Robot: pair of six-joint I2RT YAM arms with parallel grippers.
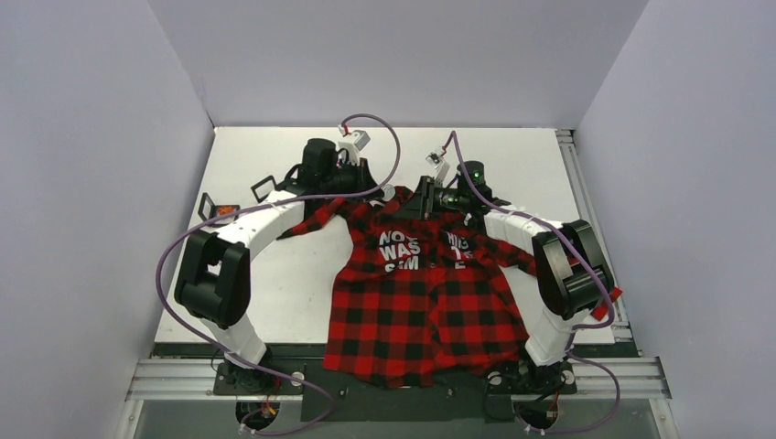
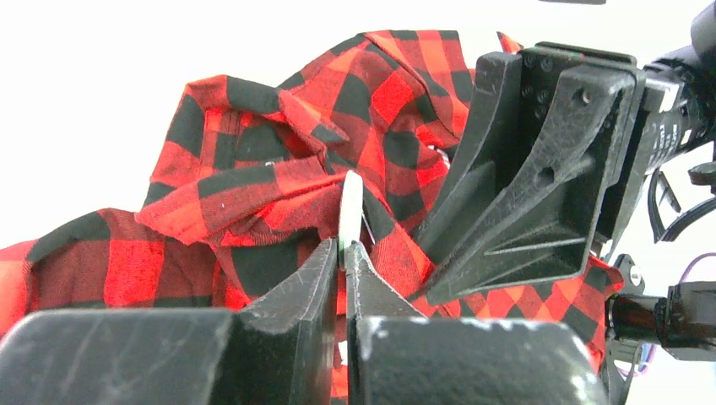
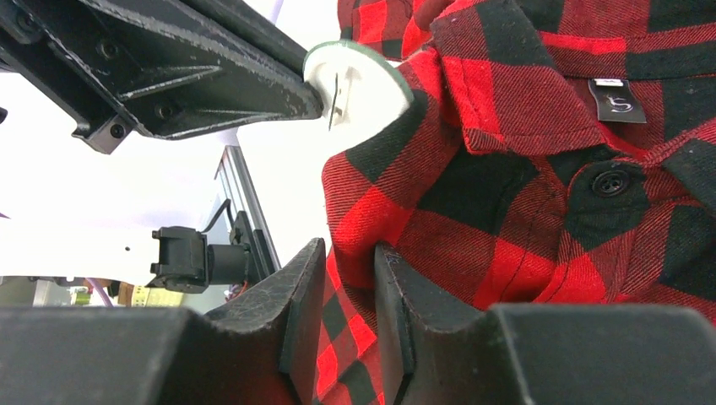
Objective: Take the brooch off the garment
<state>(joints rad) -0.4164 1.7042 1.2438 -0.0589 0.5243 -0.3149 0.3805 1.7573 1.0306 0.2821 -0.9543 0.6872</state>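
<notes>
The garment (image 1: pixel 421 302), a red-and-black check shirt with white letters, lies on the table with its raised collar toward the far side. Both grippers meet at the collar. The brooch (image 3: pixel 355 84) shows as a white round disc with a green rim and a dark pin line, at the edge of the shirt front. My left gripper (image 2: pixel 346 249) is shut on it, and the disc (image 2: pixel 350 211) is edge-on between the tips. Just below, my right gripper (image 3: pixel 350 249) is partly open around a fold of the garment (image 3: pixel 523 194). Its fingers (image 2: pixel 507 228) stand close to the right of the left gripper.
A black size label (image 3: pixel 612 97) and a black button (image 3: pixel 610 181) sit by the collar. The white table (image 1: pixel 274 293) is bounded by purple-grey walls, with a metal rail (image 1: pixel 586 201) along its right side. Purple cables (image 1: pixel 384 137) arch over both wrists.
</notes>
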